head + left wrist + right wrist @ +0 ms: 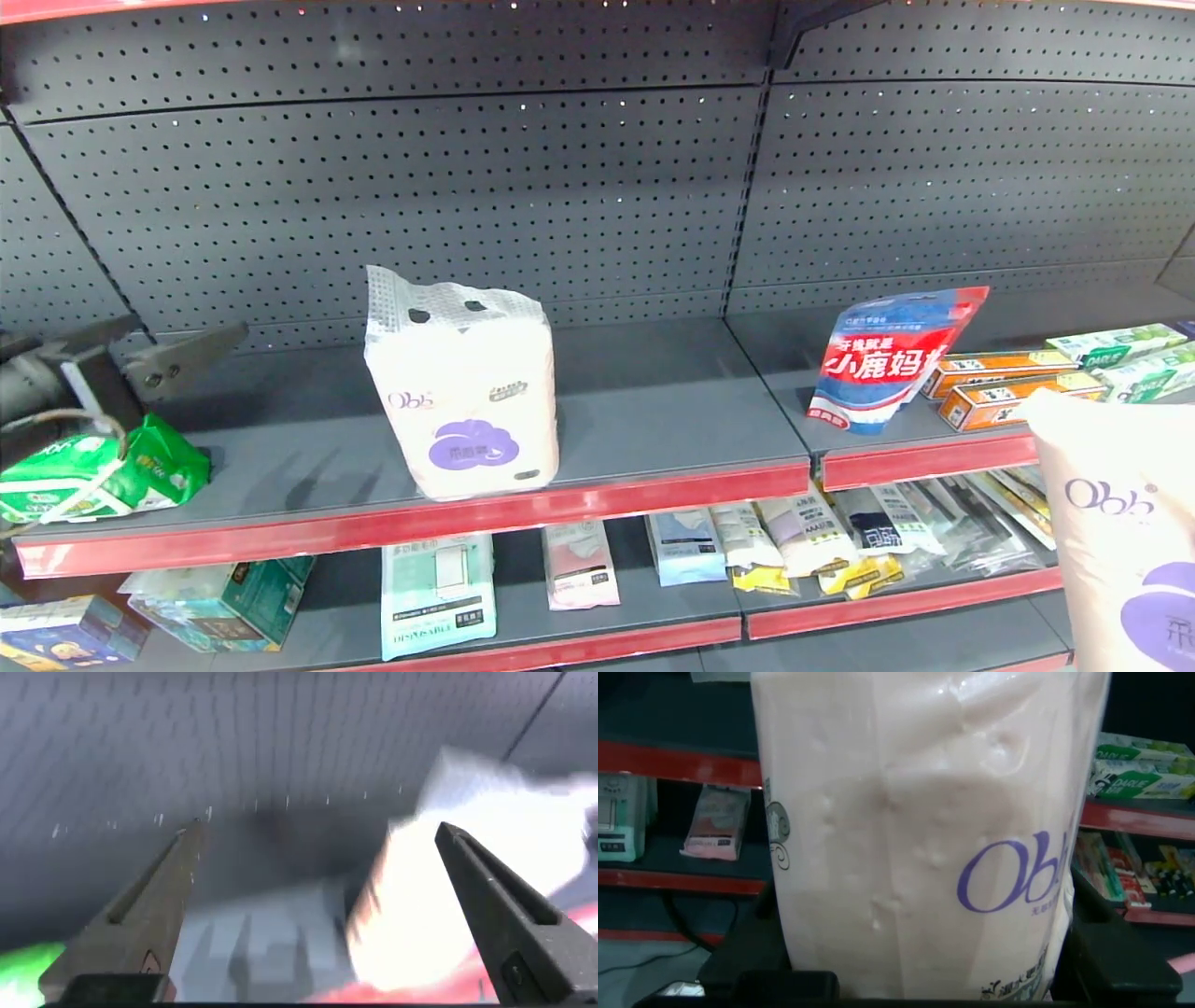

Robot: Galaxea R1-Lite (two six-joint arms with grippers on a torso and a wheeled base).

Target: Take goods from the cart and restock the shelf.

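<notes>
the right gripper (929, 987) is closed around a second tissue pack (924, 821), white wrap with purple lettering and part of a purple cloud mark; it is held low and well to the right of the standing tissue pack (464, 401), not yet on the shelf (653, 485); the left gripper (320, 829) hangs with its jaws wide and nothing between them, well left of the standing pack and near a green packet (103, 476); by the look of it, one pack is already shelved, upright near the front edge, and the held one is left to set down, probably in the bare stretch beside it; right of the standing pack leans a red and blue pouch (887, 359) with large white characters, then orange boxes (999, 383) and green and white boxes (1130, 359); below it lie flat sachets (579, 565); their small print is too fine to make out
</notes>
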